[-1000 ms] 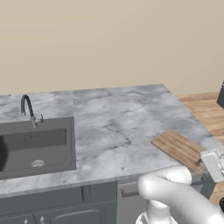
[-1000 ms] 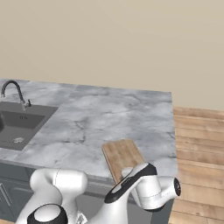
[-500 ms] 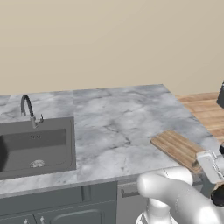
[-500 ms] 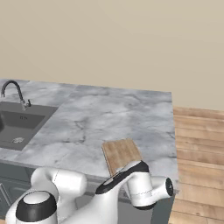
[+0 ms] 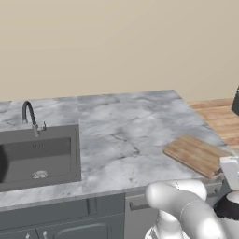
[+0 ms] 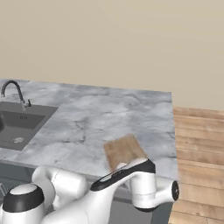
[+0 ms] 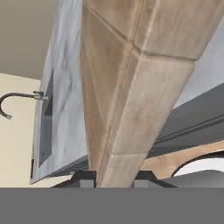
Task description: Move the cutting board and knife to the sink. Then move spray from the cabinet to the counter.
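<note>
Closing in now: those fingers (image 7: 86, 179), spread wide a second ago, have pinched onto the near edge of the board (image 5: 196, 153), one dark tip on each face in the hand view. Gripper (image 7: 114, 179) clamped on wood. Board is tilted up at the counter's (image 5: 126, 135) front right corner, well apart from the sink (image 5: 39, 154) at the left end.

wood on stone
grainy matt wooden cutting board (image 5: 196, 154); smooth veined marble bench (image 5: 121, 130); matt dark sink (image 5: 39, 156).
</note>
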